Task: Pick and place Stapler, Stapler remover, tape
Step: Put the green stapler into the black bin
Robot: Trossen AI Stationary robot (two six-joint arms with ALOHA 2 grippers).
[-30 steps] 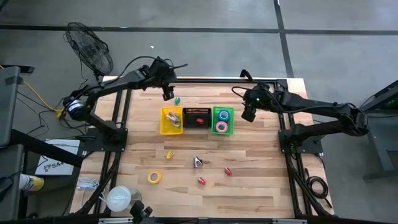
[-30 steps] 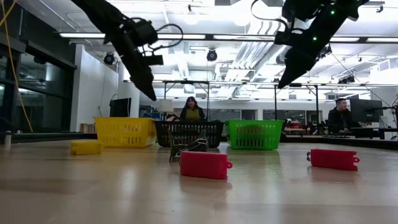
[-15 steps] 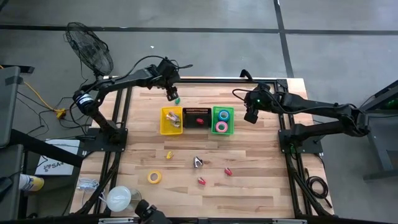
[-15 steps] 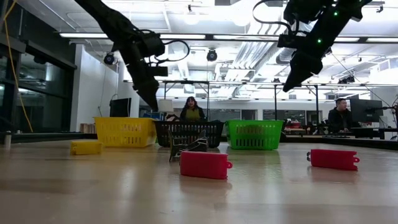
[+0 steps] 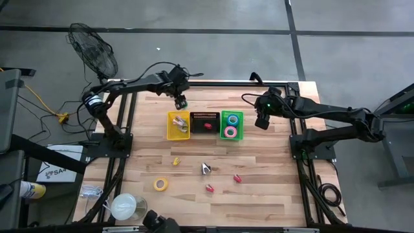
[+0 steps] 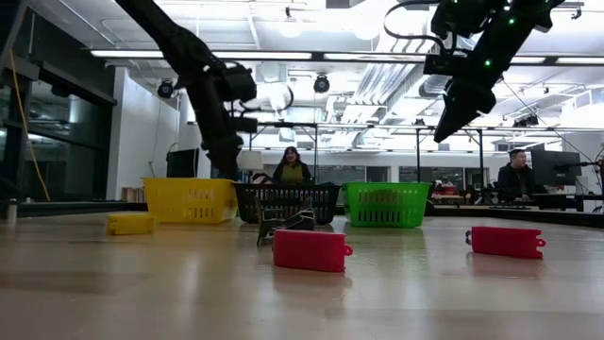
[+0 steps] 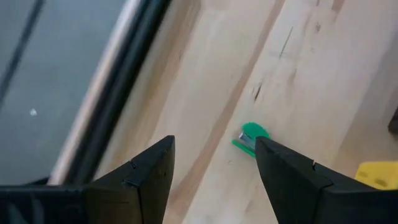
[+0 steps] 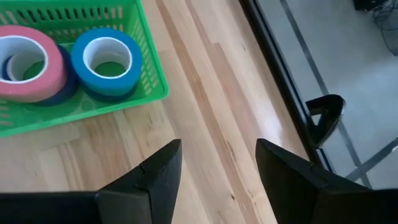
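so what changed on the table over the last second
The left gripper swung toward the yellow bin and lowered over the small green stapler remover lying on the wood behind the bins, fingers open, nothing held yet. The right gripper, open, barely moved beside the green bin. Everything on the table stayed put.

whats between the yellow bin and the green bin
The black bin sits between the yellow bin and the green bin, with a red item inside; clearest in the high view.

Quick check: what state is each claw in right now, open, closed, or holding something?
Left claw: open, empty, above the green stapler remover.
Right claw: open, empty, beside the green bin.
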